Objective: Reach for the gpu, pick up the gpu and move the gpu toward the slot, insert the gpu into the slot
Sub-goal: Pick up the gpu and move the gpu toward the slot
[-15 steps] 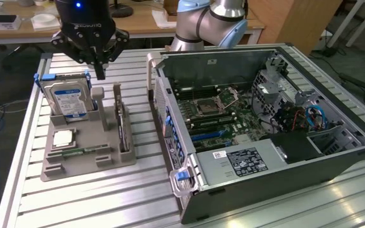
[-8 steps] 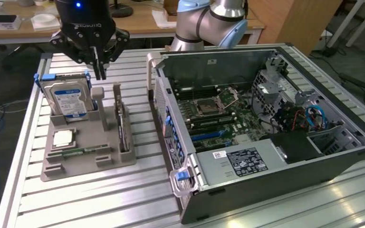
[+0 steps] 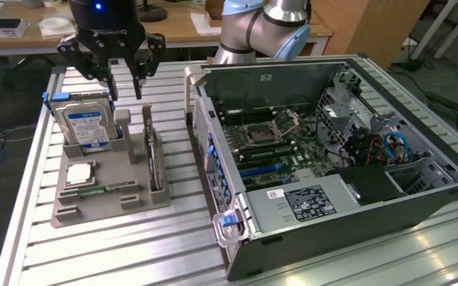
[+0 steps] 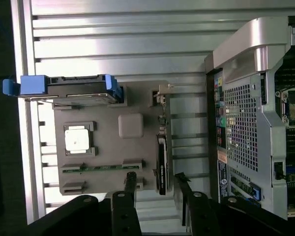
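Observation:
The gpu (image 3: 157, 162) is a thin dark card standing on edge in a grey holder (image 3: 110, 205) on the table, at the exterior view's left. From the wrist it shows edge-on as a dark strip, the gpu (image 4: 161, 164). My gripper (image 3: 126, 95) hangs open above the far end of the holder, not touching the card. In the wrist view the gripper (image 4: 155, 183) has its two black fingers (image 4: 130, 184) either side of the card's line. The slot (image 3: 259, 172) is a long blue connector on the green motherboard inside the open computer case (image 3: 324, 208).
The holder also carries a blue-labelled hard drive (image 3: 86, 125), a square silver processor (image 3: 79, 173) and a small green memory stick (image 3: 102, 191). The case's wall (image 4: 246, 123) rises beside the holder. A desk with clutter stands behind the slatted aluminium table (image 3: 133, 250).

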Available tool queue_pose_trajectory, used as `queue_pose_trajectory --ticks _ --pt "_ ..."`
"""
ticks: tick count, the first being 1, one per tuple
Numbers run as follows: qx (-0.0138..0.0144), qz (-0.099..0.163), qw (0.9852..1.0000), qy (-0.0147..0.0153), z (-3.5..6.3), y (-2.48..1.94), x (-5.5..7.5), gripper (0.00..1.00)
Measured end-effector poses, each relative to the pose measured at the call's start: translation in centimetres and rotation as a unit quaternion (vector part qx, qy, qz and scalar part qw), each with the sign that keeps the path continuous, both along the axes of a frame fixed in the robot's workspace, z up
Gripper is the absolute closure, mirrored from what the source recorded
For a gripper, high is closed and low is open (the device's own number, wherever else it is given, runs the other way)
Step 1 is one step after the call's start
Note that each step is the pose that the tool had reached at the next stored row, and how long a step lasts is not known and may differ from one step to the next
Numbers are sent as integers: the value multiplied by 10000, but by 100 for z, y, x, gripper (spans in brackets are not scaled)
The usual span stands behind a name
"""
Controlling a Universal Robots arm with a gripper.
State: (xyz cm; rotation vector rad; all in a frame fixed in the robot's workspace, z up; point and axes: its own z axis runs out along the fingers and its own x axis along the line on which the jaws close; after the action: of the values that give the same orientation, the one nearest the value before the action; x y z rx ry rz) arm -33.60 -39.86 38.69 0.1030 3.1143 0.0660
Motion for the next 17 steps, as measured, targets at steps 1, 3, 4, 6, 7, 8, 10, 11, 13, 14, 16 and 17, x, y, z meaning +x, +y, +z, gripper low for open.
queue_pose_trajectory --ticks 1,3,4,6,7,8,10,11,13,14,16,17 --pt "-1 80 10000 1 -5 1 0 58" --pt "0 254 9997 0 -27 1 -1 52" --pt "-1 305 9995 0 -44 1 0 52" --pt "-1 371 9993 1 -82 0 5 52" --pt "-1 393 9992 0 -100 1 7 52" --pt "0 415 9991 0 -118 1 9 52" --pt "-1 445 9990 0 -154 1 11 52" --pt "0 446 9990 0 -172 1 11 52" --pt "-1 447 9990 1 -209 0 11 52" --pt "0 448 9990 1 -227 -3 12 52" --pt "-1 448 9990 1 -263 -13 12 52" --pt "0 447 9990 0 -281 -18 13 52"
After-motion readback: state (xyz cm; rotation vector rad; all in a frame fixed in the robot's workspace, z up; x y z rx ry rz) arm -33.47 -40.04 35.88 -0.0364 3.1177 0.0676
